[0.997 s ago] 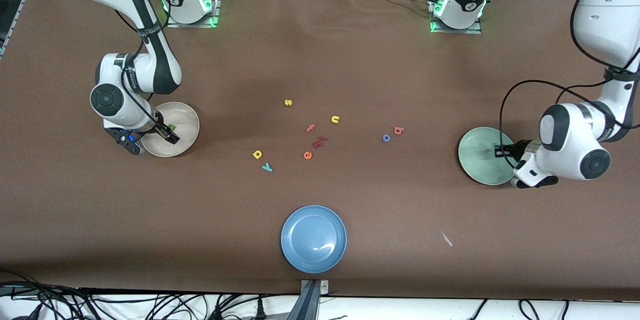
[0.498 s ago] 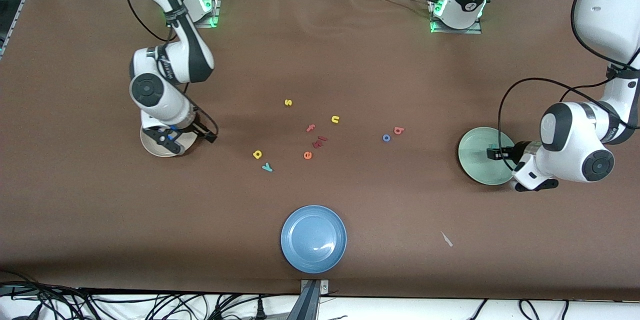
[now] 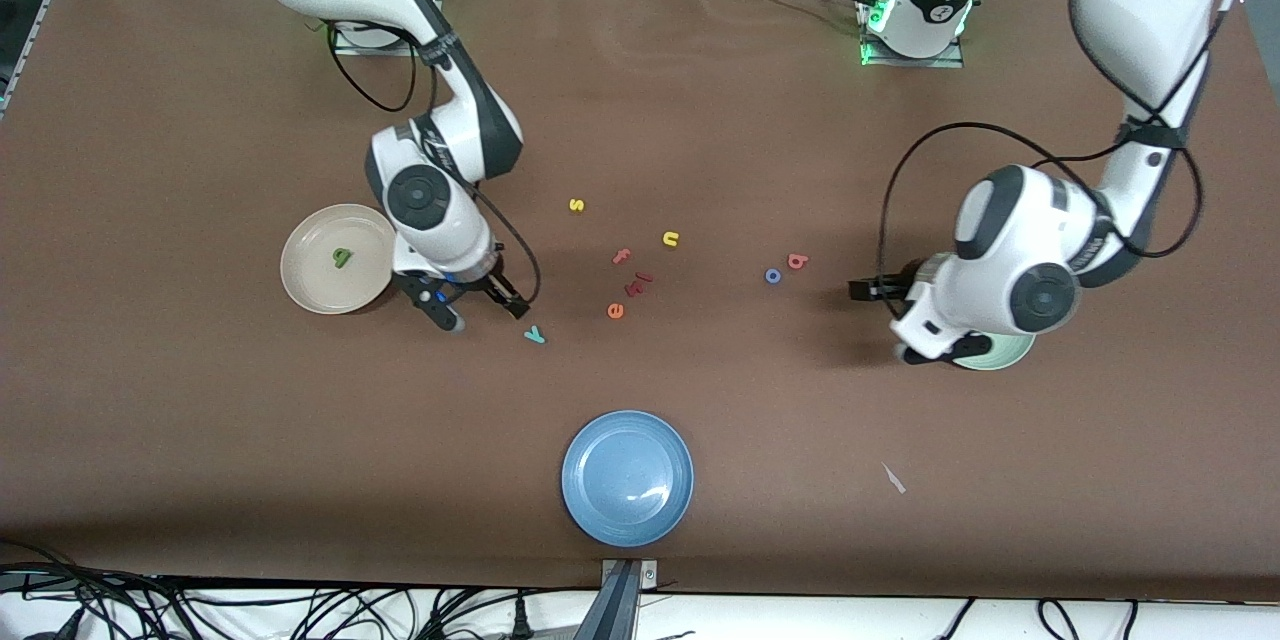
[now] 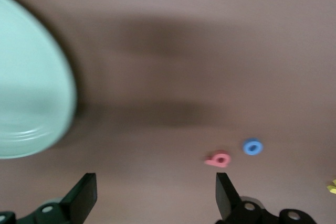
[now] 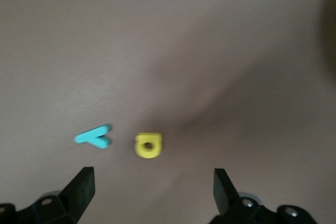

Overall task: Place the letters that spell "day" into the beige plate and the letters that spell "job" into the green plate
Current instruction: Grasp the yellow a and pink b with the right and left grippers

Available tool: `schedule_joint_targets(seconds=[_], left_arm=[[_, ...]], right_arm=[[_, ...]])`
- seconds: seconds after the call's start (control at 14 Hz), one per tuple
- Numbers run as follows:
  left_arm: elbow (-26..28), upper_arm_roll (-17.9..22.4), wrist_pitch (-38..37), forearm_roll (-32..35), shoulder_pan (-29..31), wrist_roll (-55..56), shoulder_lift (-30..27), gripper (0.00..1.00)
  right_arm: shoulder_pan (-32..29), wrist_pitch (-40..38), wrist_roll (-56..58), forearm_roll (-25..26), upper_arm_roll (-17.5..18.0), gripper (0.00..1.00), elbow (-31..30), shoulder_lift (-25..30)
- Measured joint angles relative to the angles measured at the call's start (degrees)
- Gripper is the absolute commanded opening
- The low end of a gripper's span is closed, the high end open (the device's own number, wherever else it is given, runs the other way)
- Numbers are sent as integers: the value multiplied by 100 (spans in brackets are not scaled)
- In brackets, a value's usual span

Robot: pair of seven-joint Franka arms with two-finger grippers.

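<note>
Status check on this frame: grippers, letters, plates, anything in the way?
Right gripper open, empty, over yellow "a" beside teal "y". Left gripper open, empty, between green plate and "b", "o". "d" in beige plate. Nothing blocking.
</note>
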State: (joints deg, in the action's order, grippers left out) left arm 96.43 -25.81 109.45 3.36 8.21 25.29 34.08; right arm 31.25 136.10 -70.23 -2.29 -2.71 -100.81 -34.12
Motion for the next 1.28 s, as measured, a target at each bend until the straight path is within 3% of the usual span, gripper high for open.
schedule_joint_targets(seconds=[0.28, 0.43, 0.85, 1.0, 1.07, 1.28], left_arm=[[415, -1, 866, 0, -480, 341, 317, 90], [708, -1, 1148, 0, -621, 470, 349, 85], [1188, 5, 1380, 0, -670, 558, 348, 66], [1204, 5, 1393, 0, -670, 737, 349, 66], [1206, 5, 1432, 0, -672, 856, 349, 66], [1214, 6, 1561, 0, -673, 1039, 349, 66]], right_arm=[[36, 3, -237, 0, -20, 80, 256, -327], [28, 1, -415, 0, -37, 70, 256, -365], [23, 2, -495, 0, -58, 69, 255, -531], [19, 19, -496, 1, -60, 68, 255, -583], [18, 75, -496, 0, -60, 57, 255, -608], [14, 191, -498, 1, -63, 12, 261, -647]])
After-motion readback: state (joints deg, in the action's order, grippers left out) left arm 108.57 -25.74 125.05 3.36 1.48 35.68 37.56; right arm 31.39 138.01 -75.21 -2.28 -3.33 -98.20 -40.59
